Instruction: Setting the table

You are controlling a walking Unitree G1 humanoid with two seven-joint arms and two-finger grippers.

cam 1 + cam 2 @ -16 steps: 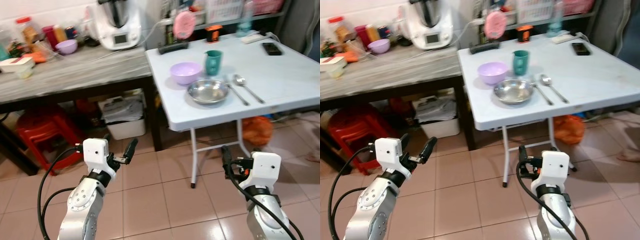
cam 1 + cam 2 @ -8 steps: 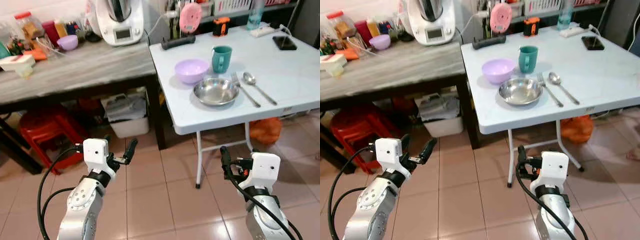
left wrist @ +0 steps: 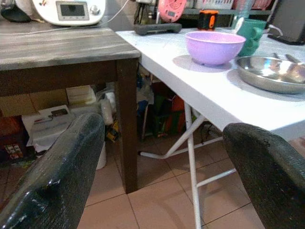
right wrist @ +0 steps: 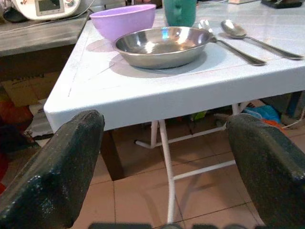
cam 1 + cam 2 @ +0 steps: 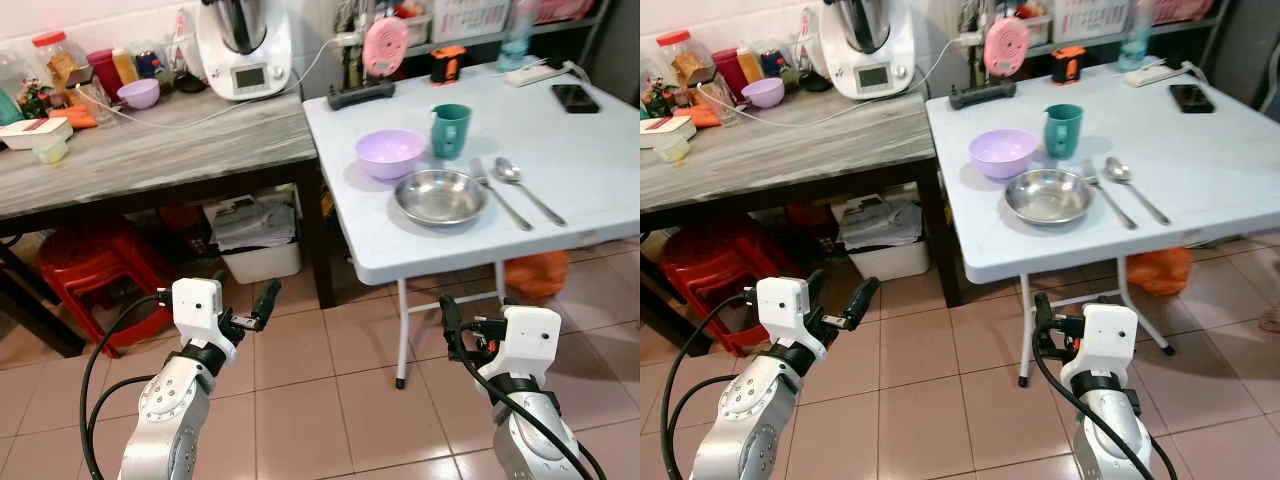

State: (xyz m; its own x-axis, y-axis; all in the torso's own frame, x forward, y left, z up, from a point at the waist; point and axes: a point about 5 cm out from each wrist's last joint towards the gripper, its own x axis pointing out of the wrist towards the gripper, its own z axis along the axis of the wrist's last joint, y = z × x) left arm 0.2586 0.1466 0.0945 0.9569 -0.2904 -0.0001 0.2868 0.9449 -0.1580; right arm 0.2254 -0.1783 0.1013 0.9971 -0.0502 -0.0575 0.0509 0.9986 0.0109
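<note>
On the white folding table (image 5: 590,170) a steel dish (image 5: 438,196) sits near the front edge. A purple bowl (image 5: 390,153) and a teal mug (image 5: 450,130) stand just behind it. A fork (image 5: 497,192) and a spoon (image 5: 525,185) lie to the dish's right. Both arms are held just above table height, short of the table. My left gripper (image 5: 240,305) is open and empty, level with the table's left corner. My right gripper (image 5: 475,322) is open and empty in front of the table's front edge, its wrist view facing the steel dish (image 4: 162,45).
A grey wooden counter (image 5: 150,150) adjoins the table on the left, carrying a food processor (image 5: 245,45), jars and a small purple bowl (image 5: 138,93). Red stools (image 5: 85,275) and a white bin (image 5: 255,235) stand under it. A phone (image 5: 575,97) and a power strip (image 5: 360,93) lie at the table's back.
The whole picture has shifted, so the camera moved; the table now sits slightly lower and further right. Both grippers keep their pose and stay open.
</note>
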